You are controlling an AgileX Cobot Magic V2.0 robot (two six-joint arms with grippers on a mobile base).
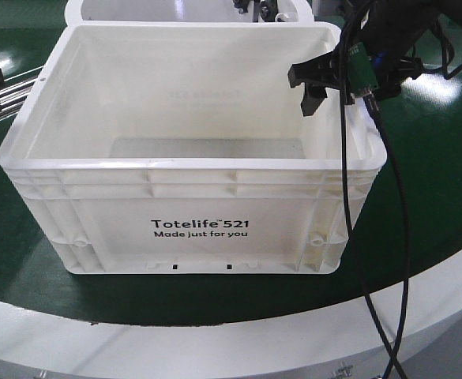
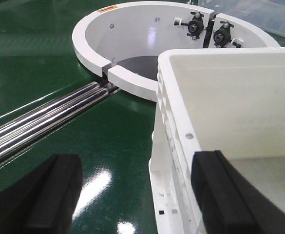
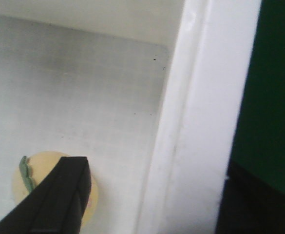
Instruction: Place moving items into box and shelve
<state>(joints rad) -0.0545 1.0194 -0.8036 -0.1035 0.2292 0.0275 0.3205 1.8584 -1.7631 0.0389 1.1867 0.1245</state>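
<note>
hovering spread open astride the box's [image 3: 200,97] right wall.
risk: my right pincer [image 3: 154,165] holds nothing, one finger [image 3: 59,200] inside, one outside the rim; dropping straight down would strike it, closing would clamp wall. yellow plush [image 3: 40,163] lies on the box floor close to that wall, partly hidden under my inner finger. left pincer [image 2: 132,163] open too, outside the left wall.
</note>
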